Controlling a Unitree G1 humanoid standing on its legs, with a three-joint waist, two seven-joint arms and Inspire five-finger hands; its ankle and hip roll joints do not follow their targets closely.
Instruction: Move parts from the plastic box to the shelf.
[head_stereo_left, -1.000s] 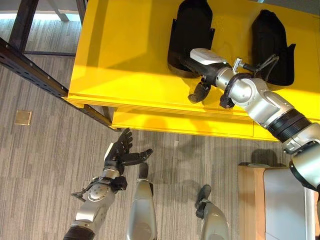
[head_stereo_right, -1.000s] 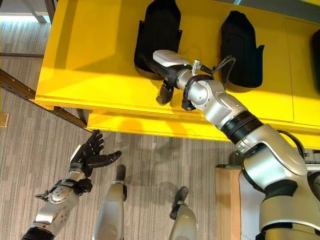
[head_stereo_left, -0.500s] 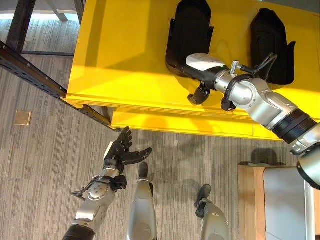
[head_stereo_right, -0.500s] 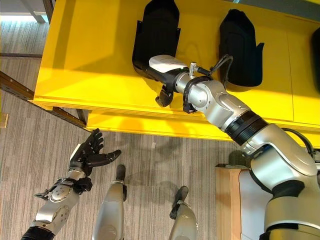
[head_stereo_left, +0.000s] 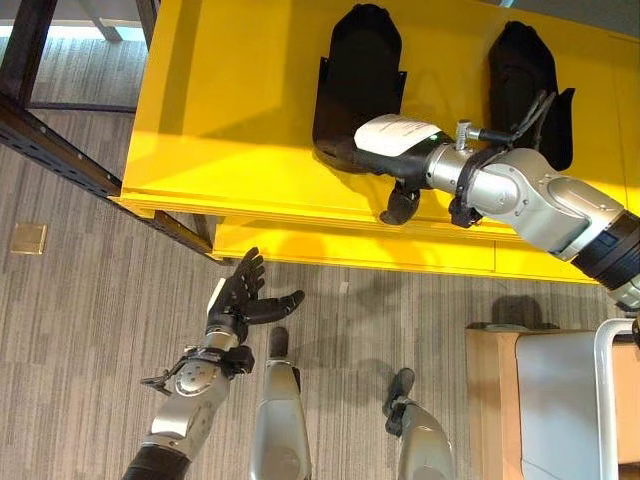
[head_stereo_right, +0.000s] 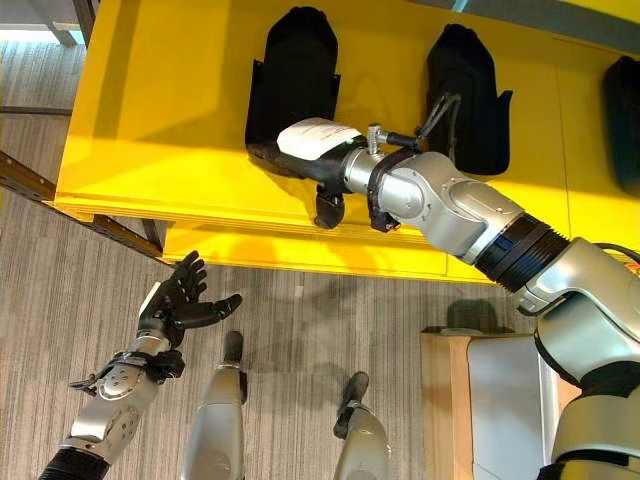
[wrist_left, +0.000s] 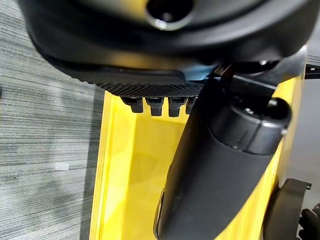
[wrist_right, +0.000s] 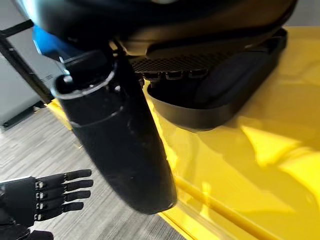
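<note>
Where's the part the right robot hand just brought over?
On the yellow shelf, the black part lies left of a second black part, with the right robot hand at its near end.

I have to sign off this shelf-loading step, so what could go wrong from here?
The right hand rests on the near end of a black part on the yellow shelf; drawing back could drag it toward the front edge. The second black part lies close beside the right arm and could get knocked.

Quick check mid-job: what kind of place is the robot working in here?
Probably a workshop or parts store. A wide yellow shelf holds moulded black parts, a dark metal rack frame stands beside it, and the floor is grey carpet. The right hand rests on one part.
</note>
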